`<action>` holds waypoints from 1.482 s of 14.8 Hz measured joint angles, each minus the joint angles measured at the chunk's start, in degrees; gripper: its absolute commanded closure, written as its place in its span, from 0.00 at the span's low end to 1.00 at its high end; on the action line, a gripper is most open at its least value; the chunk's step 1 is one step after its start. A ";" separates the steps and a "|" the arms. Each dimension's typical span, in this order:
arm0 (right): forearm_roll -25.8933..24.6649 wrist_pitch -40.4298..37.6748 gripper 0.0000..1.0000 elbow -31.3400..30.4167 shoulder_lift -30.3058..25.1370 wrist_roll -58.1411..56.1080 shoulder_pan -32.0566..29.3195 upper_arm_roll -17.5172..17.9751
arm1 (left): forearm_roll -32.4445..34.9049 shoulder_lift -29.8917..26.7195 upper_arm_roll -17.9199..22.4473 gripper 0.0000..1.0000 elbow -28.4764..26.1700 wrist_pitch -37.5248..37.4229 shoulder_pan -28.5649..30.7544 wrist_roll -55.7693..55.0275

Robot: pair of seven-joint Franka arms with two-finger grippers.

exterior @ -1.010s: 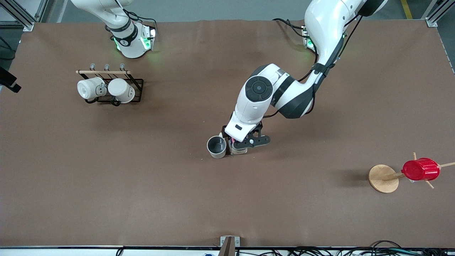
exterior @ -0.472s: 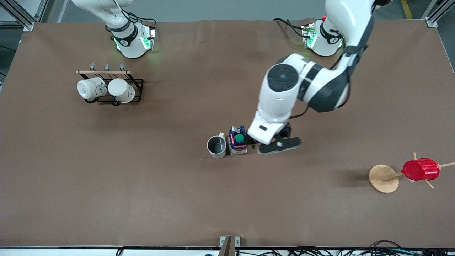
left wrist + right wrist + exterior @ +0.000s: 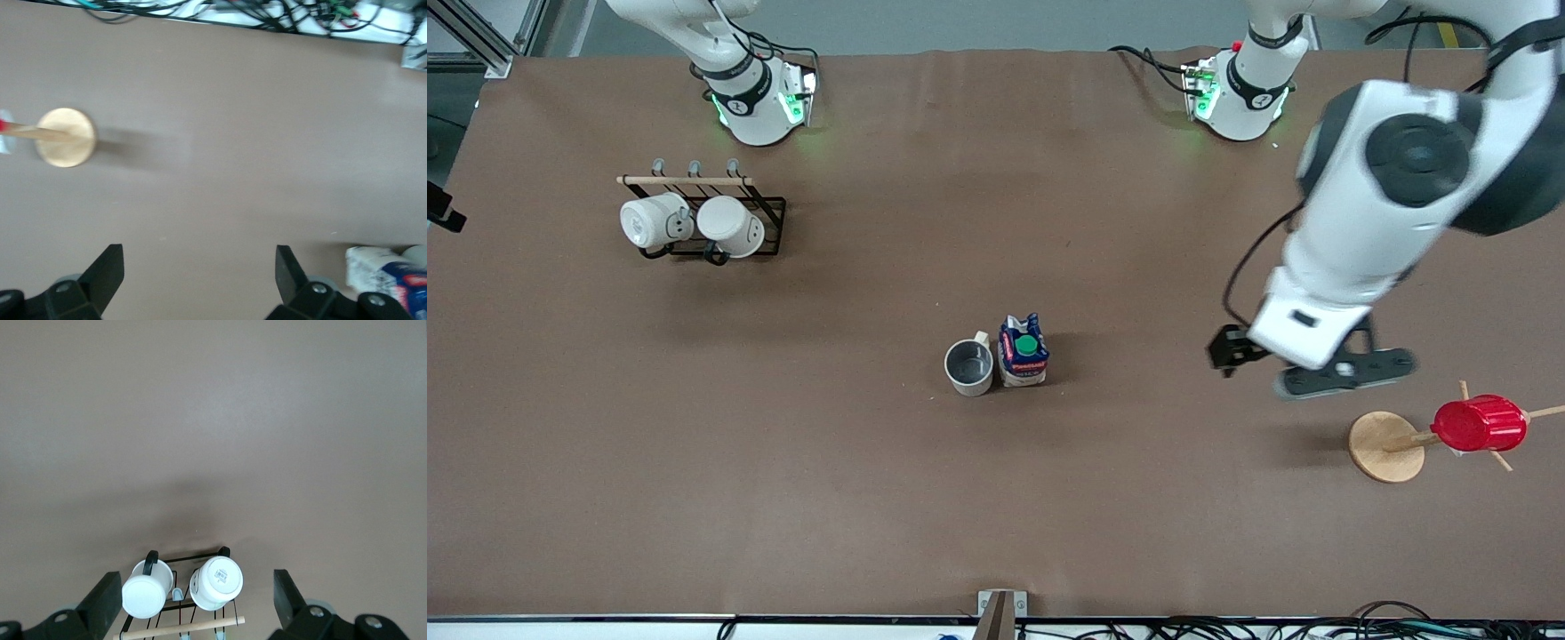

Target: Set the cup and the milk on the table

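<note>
- Cup and milk stand upright, touching, mid-table.
- Left gripper, fingers apart and empty, hangs over the table near a wooden stand.
- Right gripper, fingers apart, waits above the mug rack.

- The cup is cream-white and dark grey inside. It stands upright near the middle of the counter.
- The milk is a small carton with a blue top, green cap and red label. It stands upright, just beside the cup, toward the left arm's end.
</note>
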 measured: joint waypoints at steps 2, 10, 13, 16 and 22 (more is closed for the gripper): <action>0.01 0.06 0.00 -0.39 0.00 -0.05 0.01 0.13 | -2.70 -2.30 -0.09 0.00 0.00 -4.12 3.28 4.91; -0.01 1.79 0.00 -0.23 -0.21 -0.09 0.02 0.24 | -8.55 -11.42 -0.20 0.00 -2.56 -13.88 11.08 20.33; -0.01 2.01 0.00 -0.23 -0.21 -0.11 -0.06 0.98 | -9.73 -16.63 -0.14 0.00 -7.00 -14.25 12.00 23.14; -0.05 2.10 0.00 -0.31 -0.21 -0.09 -4.86 7.35 | -11.40 -20.64 1.86 0.00 -11.17 -14.25 12.14 26.46; -0.06 2.25 0.00 -0.40 -0.21 -0.09 -8.66 11.12 | -12.43 -25.11 7.01 0.00 -16.54 -14.24 8.10 28.07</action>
